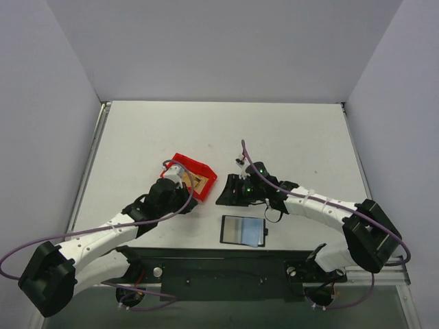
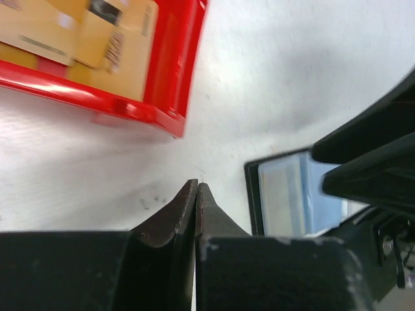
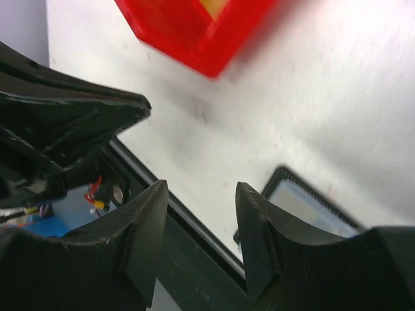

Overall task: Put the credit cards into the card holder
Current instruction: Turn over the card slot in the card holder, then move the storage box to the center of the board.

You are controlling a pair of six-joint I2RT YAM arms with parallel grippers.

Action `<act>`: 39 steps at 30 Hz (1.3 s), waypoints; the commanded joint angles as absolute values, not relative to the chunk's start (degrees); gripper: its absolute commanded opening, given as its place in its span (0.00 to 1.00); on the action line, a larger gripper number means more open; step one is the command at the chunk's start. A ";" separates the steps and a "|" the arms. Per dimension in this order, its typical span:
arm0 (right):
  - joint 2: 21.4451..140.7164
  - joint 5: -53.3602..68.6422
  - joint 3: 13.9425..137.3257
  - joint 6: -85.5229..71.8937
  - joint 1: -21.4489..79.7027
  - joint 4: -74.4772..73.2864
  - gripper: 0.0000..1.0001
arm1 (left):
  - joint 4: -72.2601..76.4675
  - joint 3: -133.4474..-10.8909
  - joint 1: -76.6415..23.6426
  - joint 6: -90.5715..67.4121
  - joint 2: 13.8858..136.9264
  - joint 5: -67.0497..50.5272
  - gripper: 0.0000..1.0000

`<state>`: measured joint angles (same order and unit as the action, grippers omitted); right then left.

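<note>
Fingers (image 2: 175, 214) of the left gripper (image 2: 196, 189) are pressed together, empty; the right gripper (image 3: 201, 191) stands open, empty too. Cards (image 1: 199, 181) sit in the red bin (image 1: 184, 161), the wallet (image 1: 243, 230) open nearby. Likely step: fetching a card, which needs parted fingers and a thin-edge pinch. White table (image 1: 288, 137), pale walls (image 1: 219, 48) on three sides.

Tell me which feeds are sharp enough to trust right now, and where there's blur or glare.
Top external: even light, sharp, with a pale sheen on the open card holder. Left wrist: the red bin and credit cards are soft, out of focus. Right wrist: the bin is smeared by blur; the fingers are crisp but dark.
</note>
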<state>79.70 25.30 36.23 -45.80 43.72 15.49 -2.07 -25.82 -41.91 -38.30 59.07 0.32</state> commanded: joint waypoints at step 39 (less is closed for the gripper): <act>75.32 23.73 43.60 -36.65 34.54 4.75 0.41 | -8.97 -37.53 -27.69 -60.82 67.23 14.23 0.72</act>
<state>77.78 23.38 44.29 -37.36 35.18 4.86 -12.40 -33.71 -28.01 -59.59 65.63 11.38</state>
